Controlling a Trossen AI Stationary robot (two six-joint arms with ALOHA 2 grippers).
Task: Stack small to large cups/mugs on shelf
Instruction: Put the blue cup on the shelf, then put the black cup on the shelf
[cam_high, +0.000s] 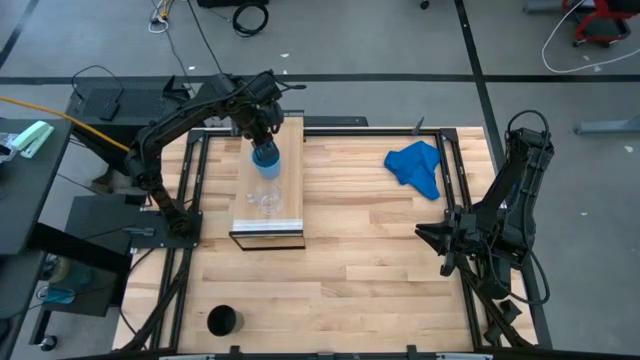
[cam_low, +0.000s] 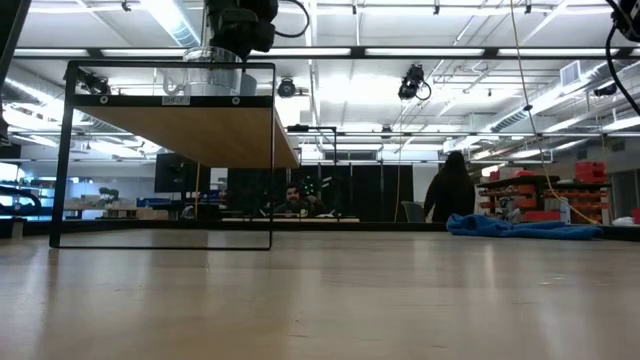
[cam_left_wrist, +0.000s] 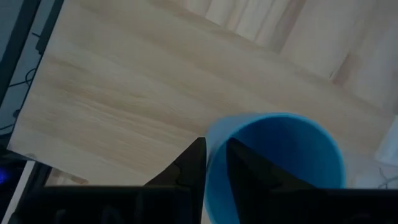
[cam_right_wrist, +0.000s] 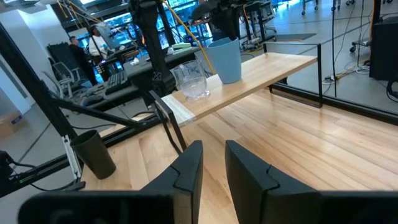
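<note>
The bright-blue cup (cam_high: 266, 157) stands upright over the far half of the light-wood shelf (cam_high: 290, 150), with my left gripper (cam_high: 262, 135) part open at its rim from above. The small clear glass cup (cam_high: 268, 198) rests on its base on the shelf nearer the front edge and shows again in the right wrist view (cam_right_wrist: 189, 81). The black cup (cam_high: 223, 321) stands on the tabletop near the front left corner. My right gripper (cam_right_wrist: 213, 158) waits at the table's right side, fingers slightly apart with nothing between them. My left gripper straddles the blue cup's rim wall (cam_left_wrist: 211, 155) without gripping it, one finger (cam_left_wrist: 245, 171) inside the cup and the other (cam_left_wrist: 189, 168) outside. The fingers come from above, pointing steeply down. The cup is upright (cam_right_wrist: 224, 59), its base on the shelf.
A crumpled blue cloth (cam_high: 418, 165) lies on the tabletop at the far right. The shelf's dark frame (cam_low: 168, 66) stands raised above the table. Bare wood tabletop (cam_high: 370, 250) spreads between the shelf and my right arm. People show in the room beyond the table.
</note>
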